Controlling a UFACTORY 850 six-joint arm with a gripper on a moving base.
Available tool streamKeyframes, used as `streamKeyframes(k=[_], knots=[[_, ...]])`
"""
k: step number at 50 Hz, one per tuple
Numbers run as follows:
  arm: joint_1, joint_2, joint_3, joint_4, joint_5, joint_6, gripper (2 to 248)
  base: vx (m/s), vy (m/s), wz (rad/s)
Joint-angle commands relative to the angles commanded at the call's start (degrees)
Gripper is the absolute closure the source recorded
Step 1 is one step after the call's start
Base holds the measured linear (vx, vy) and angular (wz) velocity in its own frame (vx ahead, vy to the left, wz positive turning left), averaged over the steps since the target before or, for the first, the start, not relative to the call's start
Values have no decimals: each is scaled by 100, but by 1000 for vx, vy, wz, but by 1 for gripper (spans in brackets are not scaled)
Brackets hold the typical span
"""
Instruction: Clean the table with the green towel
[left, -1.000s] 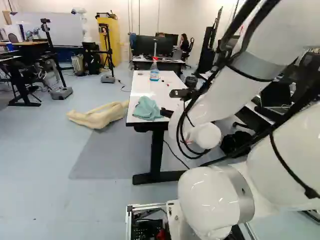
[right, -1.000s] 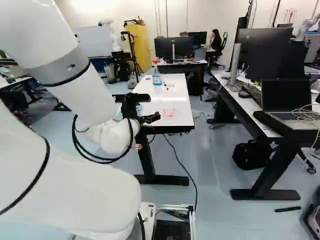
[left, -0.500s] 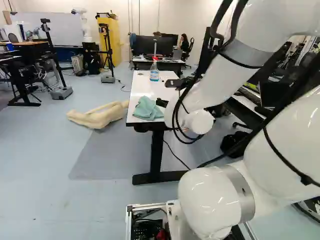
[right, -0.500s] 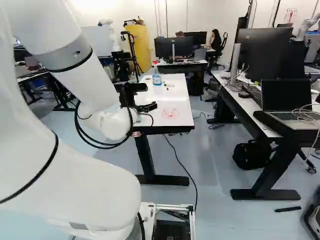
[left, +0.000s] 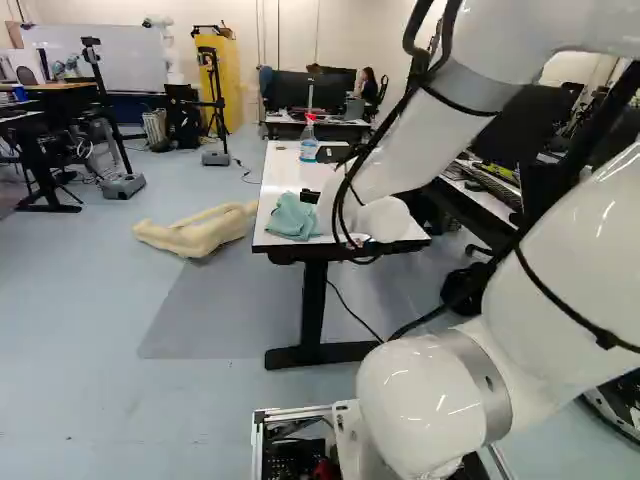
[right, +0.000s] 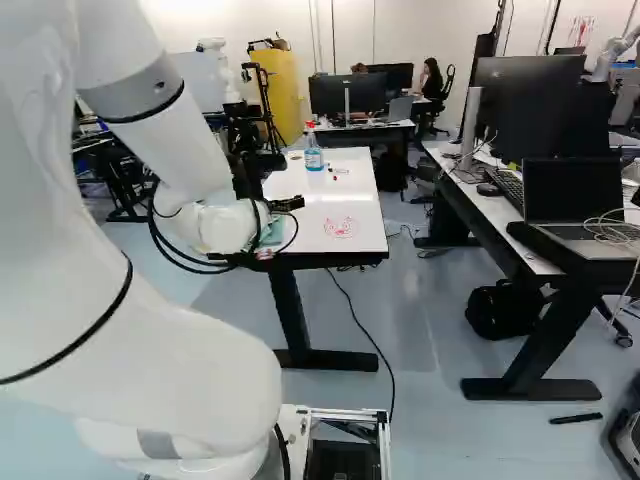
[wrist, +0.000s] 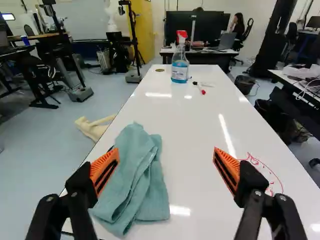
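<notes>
Gripper (wrist: 166, 152) wide, green towel (wrist: 134, 180) off-ctr; if lowered w/o shift, one finger may push it off table (wrist: 192, 130) edge.

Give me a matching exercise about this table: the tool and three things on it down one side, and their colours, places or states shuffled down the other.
Things
1. Towel
2. Bottle
3. Scribble
4. Tool

Colours, places or states
A. Drawn in red
B. Open, with nothing gripped
C. Green-blue cloth, lying in soft folds
D. Upright toward the far end of the table

Right pairs: 1-C, 2-D, 3-A, 4-B
</notes>
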Motion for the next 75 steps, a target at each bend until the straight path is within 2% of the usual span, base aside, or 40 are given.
streamKeyframes(k=[26, 75], knots=[[306, -379, -730, 310, -1312, 0, 3, 0, 0, 0], [558, -1155, -2230, 920, -3688, 0, 3, 0, 0, 0]])
